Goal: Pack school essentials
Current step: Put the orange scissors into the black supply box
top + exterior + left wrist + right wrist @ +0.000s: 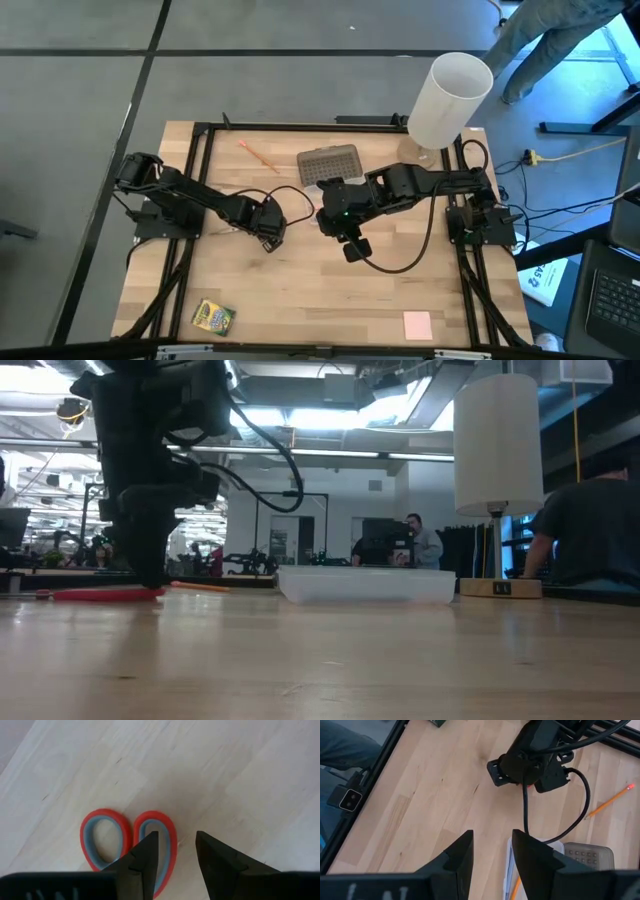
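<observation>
The red-handled scissors (pixel 102 815) lie flat on the wooden table, with only their two handle loops showing in the left wrist view. My left gripper (pixel 175 840) points down over them, open. One finger stands inside the loop nearer it and the other outside that loop, over bare wood. In the low view the scissors (pixel 100 595) lie at the foot of the left arm (pixel 150 480). My right gripper (pixel 492 845) hangs open high above the table's middle, with nothing between its fingers. An orange pencil (pixel 258 155) lies at the far left. My left gripper comes at the scissors from above, its fingers on either side of the outer rim of one handle loop (pixel 172 832). Whether a finger touches the rim I cannot tell. The scissors lie flat on the table.
A clear case with a grey dotted lid (pixel 330 163) sits at the far middle, and a tall white cylinder (pixel 450 95) stands at the far right. The crayon box (pixel 213 316) and the pink pad (pixel 417 324) lie near the front edge. A person (pixel 560 30) stands beyond the table.
</observation>
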Robot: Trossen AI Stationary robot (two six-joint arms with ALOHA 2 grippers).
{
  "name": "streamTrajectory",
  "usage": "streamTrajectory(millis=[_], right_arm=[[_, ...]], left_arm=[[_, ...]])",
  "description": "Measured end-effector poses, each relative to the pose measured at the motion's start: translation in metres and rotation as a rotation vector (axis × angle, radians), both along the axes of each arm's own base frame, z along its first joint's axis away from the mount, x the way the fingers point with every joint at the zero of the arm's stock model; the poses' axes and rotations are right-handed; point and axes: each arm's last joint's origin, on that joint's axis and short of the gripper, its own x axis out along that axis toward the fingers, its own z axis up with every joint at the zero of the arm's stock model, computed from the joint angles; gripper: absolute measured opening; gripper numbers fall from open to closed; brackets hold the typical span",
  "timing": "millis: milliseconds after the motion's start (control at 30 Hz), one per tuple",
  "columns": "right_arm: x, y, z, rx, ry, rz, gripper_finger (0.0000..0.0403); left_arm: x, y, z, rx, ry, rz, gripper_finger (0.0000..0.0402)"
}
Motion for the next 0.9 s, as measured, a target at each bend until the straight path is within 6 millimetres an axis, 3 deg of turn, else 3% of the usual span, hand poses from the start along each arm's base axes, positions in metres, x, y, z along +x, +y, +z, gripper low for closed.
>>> streamTrajectory(millis=[333,733,900], right_arm=[[-0.001,0.000,0.000,-0.002,0.008,0.000,0.0136],[-0.001,0.000,-0.001,-0.003,0.011,0.001,0.0136],[-0.001,0.000,-0.001,-0.004,0.016,0.001,0.0136]], left_arm=[[-0.004,0.000,-0.014,0.001,0.037,0.008,0.0125],[-0.004,0.000,-0.016,0.000,0.036,-0.001,0.0124],[-0.004,0.000,-0.016,-0.004,0.034,-0.001,0.0098]])
